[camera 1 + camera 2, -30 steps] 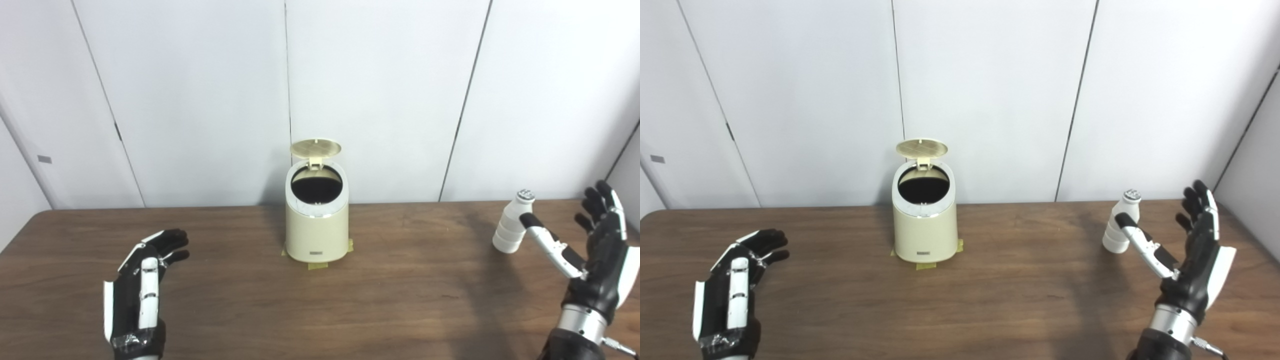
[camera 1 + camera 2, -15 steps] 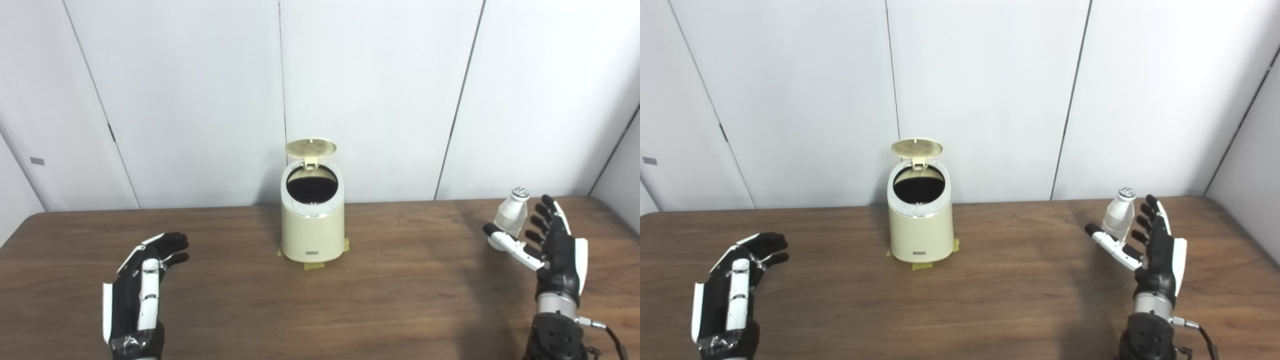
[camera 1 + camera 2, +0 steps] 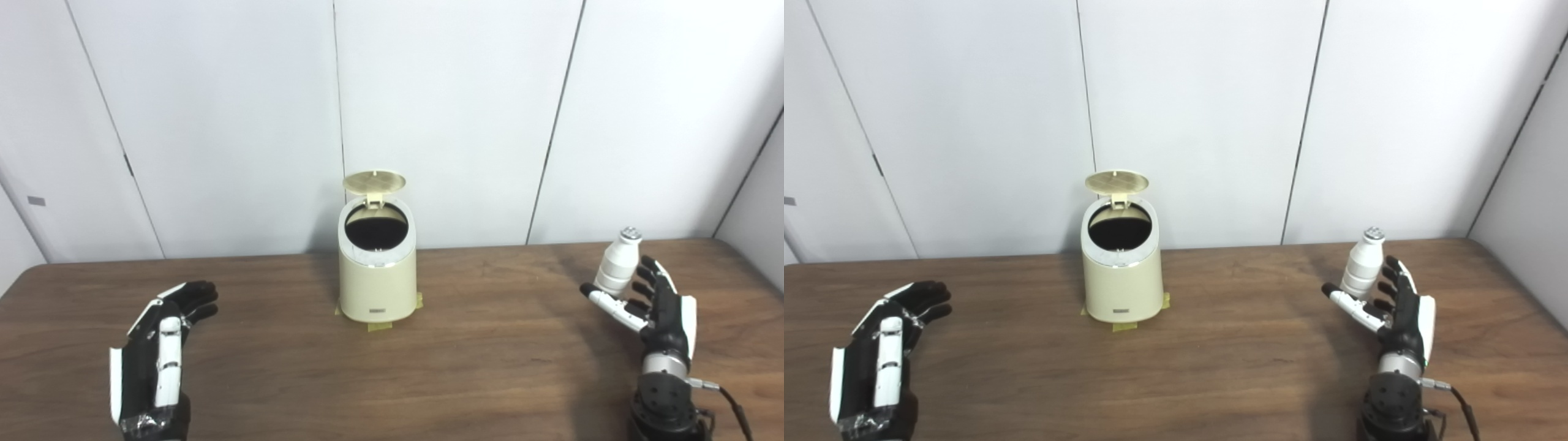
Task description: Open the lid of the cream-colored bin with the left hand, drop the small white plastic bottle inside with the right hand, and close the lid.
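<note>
Left eye view. The cream-colored bin (image 3: 377, 277) is standing at centre frame on the table (image 3: 392, 367), its base sitting on strips of yellow tape (image 3: 380, 326), presumably so that it is not sliding when the lid is worked. The lid (image 3: 373, 181) is standing raised on its rear hinge, leaving the dark mouth facing up to receive a drop; the opening step appears done. At lower left the left hand (image 3: 160, 355) is held raised above the table, palm inward, fingers close together and holding nothing, well apart from the bin, apparently waiting. At right of frame the small white plastic bottle (image 3: 615, 269) is standing upright. The right hand (image 3: 655, 309) is cupping around it with spread fingers, thumb (image 3: 603, 300) crossing in front of the bottle's base; it is not closing on the bottle yet.

Right eye view. The same layout is showing, shifted leftward. The bottle is sitting just beside the right hand's fingers (image 3: 1390, 278), between them and the thumb; contact cannot be judged. The right forearm is rising from the lower edge, wrist upright, palm turned toward the bin. By this judgement, the grasp is the step in hand; dropping and closing are remaining.
</note>
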Robot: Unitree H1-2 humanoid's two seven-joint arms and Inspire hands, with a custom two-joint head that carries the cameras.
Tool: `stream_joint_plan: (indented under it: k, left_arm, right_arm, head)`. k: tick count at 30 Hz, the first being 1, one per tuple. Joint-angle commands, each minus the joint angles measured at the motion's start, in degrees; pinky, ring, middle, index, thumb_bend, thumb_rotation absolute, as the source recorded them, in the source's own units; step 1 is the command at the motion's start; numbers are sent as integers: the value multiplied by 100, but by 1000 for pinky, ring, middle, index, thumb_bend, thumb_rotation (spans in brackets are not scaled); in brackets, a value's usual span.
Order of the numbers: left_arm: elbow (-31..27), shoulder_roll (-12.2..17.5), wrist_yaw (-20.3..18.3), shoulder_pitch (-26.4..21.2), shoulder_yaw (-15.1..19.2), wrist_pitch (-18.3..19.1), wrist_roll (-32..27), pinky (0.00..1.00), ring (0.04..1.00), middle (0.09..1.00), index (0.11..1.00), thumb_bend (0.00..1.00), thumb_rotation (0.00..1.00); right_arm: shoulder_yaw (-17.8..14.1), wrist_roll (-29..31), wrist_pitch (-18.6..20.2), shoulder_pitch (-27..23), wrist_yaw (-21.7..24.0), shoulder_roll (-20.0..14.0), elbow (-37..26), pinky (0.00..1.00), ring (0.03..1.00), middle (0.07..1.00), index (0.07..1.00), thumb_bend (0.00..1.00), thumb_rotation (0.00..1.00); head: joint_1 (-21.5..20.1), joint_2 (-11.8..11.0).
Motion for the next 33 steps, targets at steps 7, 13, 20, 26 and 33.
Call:
stream_joint_plan:
  k: [7, 13, 20, 26, 33]
  left_arm:
    - [-185, 60, -47, -153, 25, -176, -67, 671, 693, 682, 650, 308, 749]
    - [-176, 59, -55, -158, 17, -211, -97, 664, 688, 677, 644, 297, 748]
    - [-192, 100, -118, -142, -1, -211, -141, 660, 689, 680, 647, 302, 745]
    - [-235, 65, -82, -137, 4, -165, -99, 658, 683, 674, 642, 293, 733]
    - [-274, 78, -102, -118, 0, -171, -123, 663, 683, 670, 636, 300, 730]
  right_arm:
    - [-15, 3, -309, -423, -211, -260, 162, 702, 812, 859, 878, 819, 258]
    - [84, -97, -347, -553, -352, -410, 470, 667, 777, 830, 863, 820, 283]
    - [129, -60, -477, -735, -509, -534, 892, 622, 736, 798, 831, 819, 265]
    - [40, 116, -612, -912, -569, -532, 1110, 614, 728, 793, 825, 825, 232]
    - [257, -16, -543, -1188, -491, -770, 1458, 594, 714, 778, 822, 814, 251]
  head:
    - [-43, 16]
    - [-46, 16]
    - [-39, 19]
    - [-39, 23]
    - [-11, 40]
